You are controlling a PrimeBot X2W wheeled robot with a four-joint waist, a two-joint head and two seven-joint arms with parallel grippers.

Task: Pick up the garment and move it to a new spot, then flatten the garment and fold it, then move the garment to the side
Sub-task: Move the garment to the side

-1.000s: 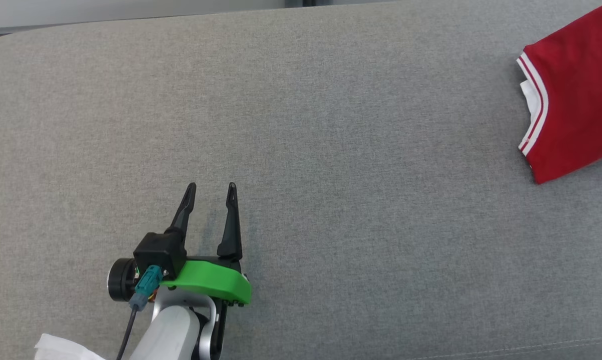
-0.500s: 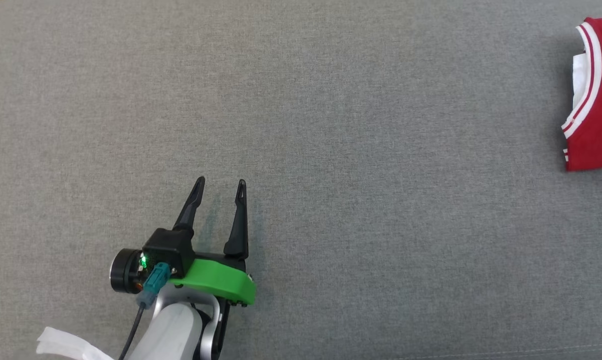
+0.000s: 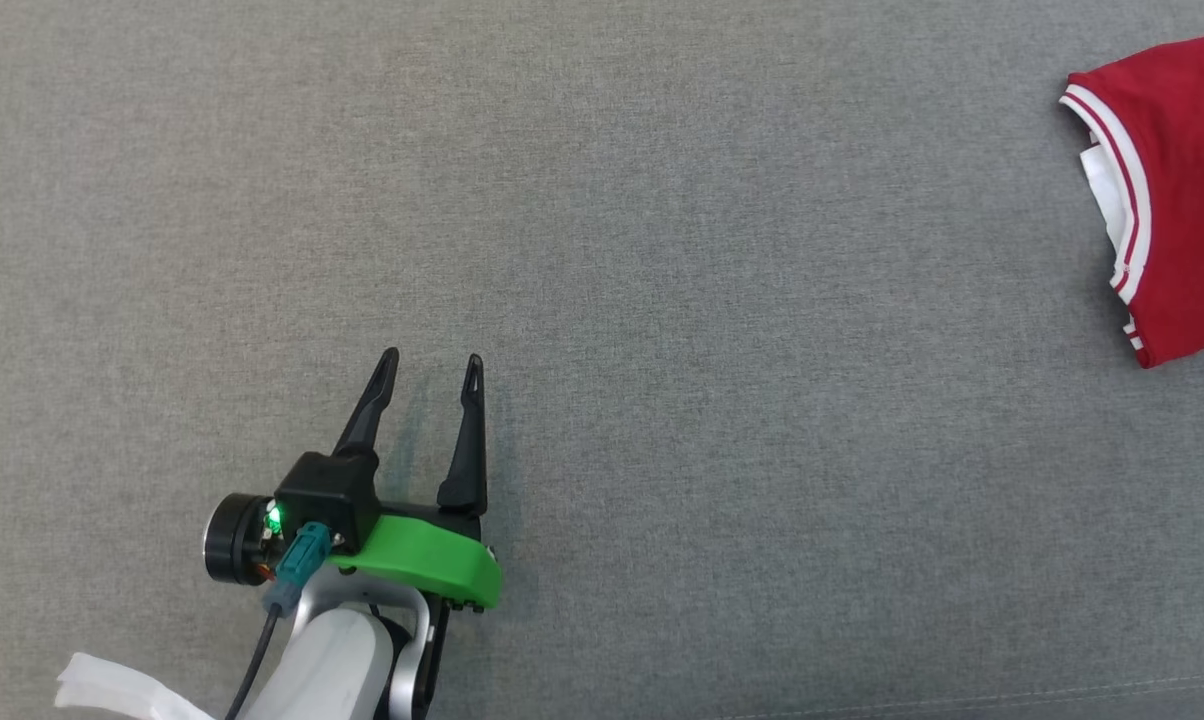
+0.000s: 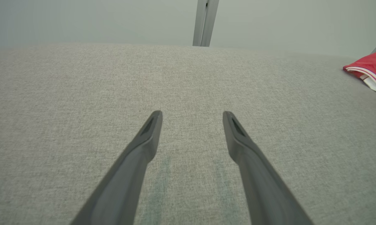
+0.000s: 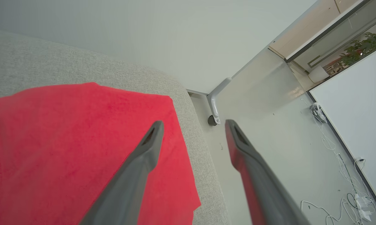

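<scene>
Head camera: high, facing steeply down on grey fabric surface (image 3: 662,250). Wrist cameras: low, near it. All 3 share red shirt (image 3: 1187,200).

Red garment (image 3: 1182,190) lies flat at far right of grey fabric surface (image 3: 662,250), partly cut off by pic edge. Left-facing hem w/ white trim + thin red stripe; white inner layer peeks out. Right side sits near surface's rounded edge.
</scene>
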